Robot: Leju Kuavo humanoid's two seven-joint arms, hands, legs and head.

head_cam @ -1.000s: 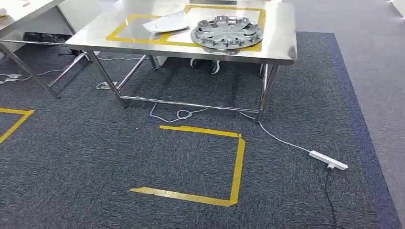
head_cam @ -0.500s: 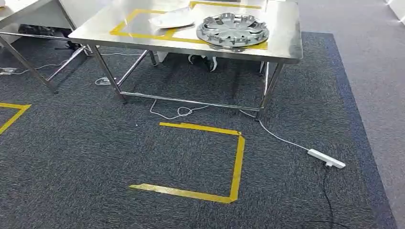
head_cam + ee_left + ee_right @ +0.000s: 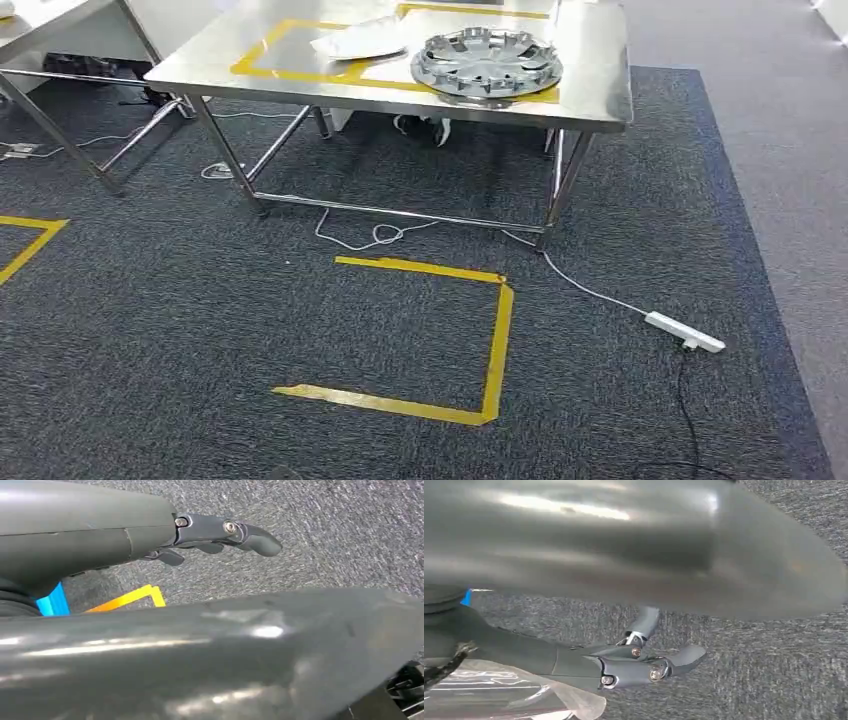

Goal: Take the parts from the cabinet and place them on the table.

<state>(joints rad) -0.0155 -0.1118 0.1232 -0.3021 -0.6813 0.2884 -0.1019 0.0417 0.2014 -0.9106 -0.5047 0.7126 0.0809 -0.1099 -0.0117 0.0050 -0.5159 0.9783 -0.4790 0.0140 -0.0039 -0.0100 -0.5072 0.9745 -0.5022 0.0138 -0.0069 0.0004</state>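
Note:
Ahead of me a steel table [image 3: 590, 95] carries a silver hubcap [image 3: 488, 63] and a pale plastic-wrapped part [image 3: 358, 40], both inside a yellow tape rectangle. My left hand [image 3: 220, 534] hangs over the carpet with its fingers close together and slightly curled, holding nothing. My right hand [image 3: 624, 667] also hangs above the carpet. A part in clear crinkled plastic [image 3: 499, 692] lies back by its wrist; the fingers are stretched out and empty.
A yellow tape outline [image 3: 495, 340] marks the dark carpet in front of the table. A white power strip [image 3: 685, 332] and its cable lie on the floor at the right. A second steel table [image 3: 40, 30] stands at the far left. Someone's shoes [image 3: 420, 125] show under the table.
The whole picture has shifted a little, so my camera has moved; the table now sits slightly higher and further right. Nothing on the table has moved.

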